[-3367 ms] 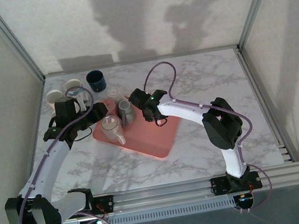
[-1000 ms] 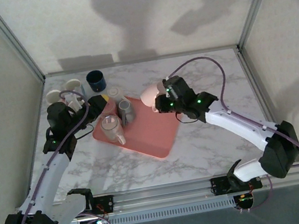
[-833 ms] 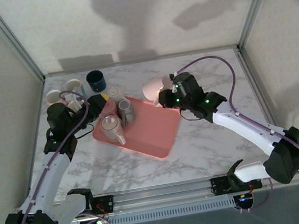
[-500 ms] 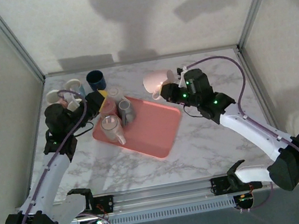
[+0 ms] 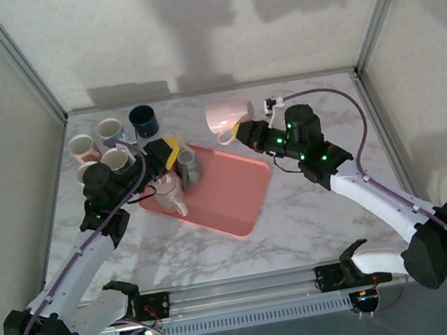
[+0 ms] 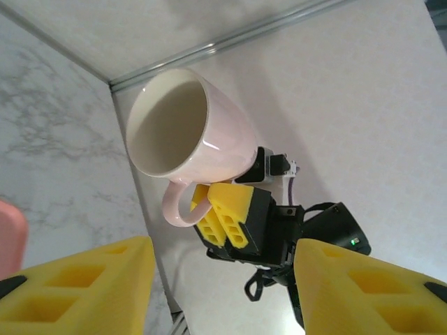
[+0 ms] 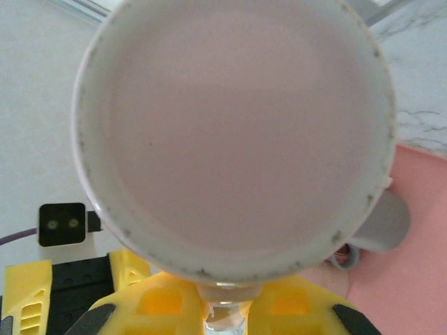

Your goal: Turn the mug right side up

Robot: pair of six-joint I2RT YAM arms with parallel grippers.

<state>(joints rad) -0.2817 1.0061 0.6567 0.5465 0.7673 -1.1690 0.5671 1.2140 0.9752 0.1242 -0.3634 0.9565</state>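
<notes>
Marble-look table (image 5: 314,204), pale walls, alu frame posts. Glossy pink mug (image 5: 220,118) hangs in the air past the far corner of the flat pink tray (image 5: 229,192), tipped on its side, mouth twd the L arm (image 5: 92,248). R gripper (image 5: 243,129) is clamped on its handle w/ yellow ribbed pads (image 6: 230,213). L gripper (image 5: 163,154) has its jaws apart, over the tray's far-left edge. Vs 0.5 s ago: mug a bit further left, L arm swung in twd tray.

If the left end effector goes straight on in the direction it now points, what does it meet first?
Probably the mug, held aloft by the right end effector: the wrist view of the left end effector shows nothing before it, though depth is unclear.
</notes>
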